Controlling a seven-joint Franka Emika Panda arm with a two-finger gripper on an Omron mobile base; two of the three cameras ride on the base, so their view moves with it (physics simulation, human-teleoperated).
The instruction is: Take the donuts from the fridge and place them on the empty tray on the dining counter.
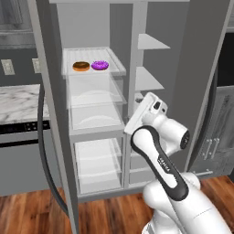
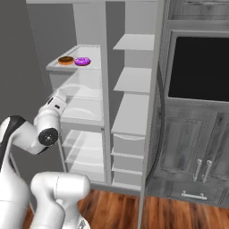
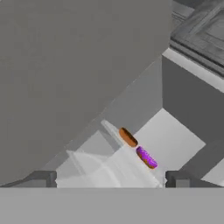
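Note:
The fridge (image 1: pixel 91 27) stands with both doors open. On its upper left white shelf (image 1: pixel 116 69) lie the two donuts side by side: a chocolate brown one (image 1: pixel 81 66) (image 2: pixel 65 60) on the left and a purple frosted one (image 1: pixel 99 65) (image 2: pixel 82 61) on the right. My gripper (image 3: pixel 110 179) is open and holds nothing. It sits below and in front of that shelf and looks up at the chocolate donut (image 3: pixel 127 137) and the purple donut (image 3: pixel 146 157). The tray and the dining counter are out of view.
The open left fridge door (image 1: pixel 52 119) with its dark curved handle (image 1: pixel 42 151) stands close on my left. Clear drawers (image 1: pixel 96 114) fill the fridge below the donuts. A marble-topped counter (image 1: pixel 16 103) is at far left, and a dark built-in oven (image 2: pixel 199 67) over grey cabinets (image 2: pixel 197 152) at right.

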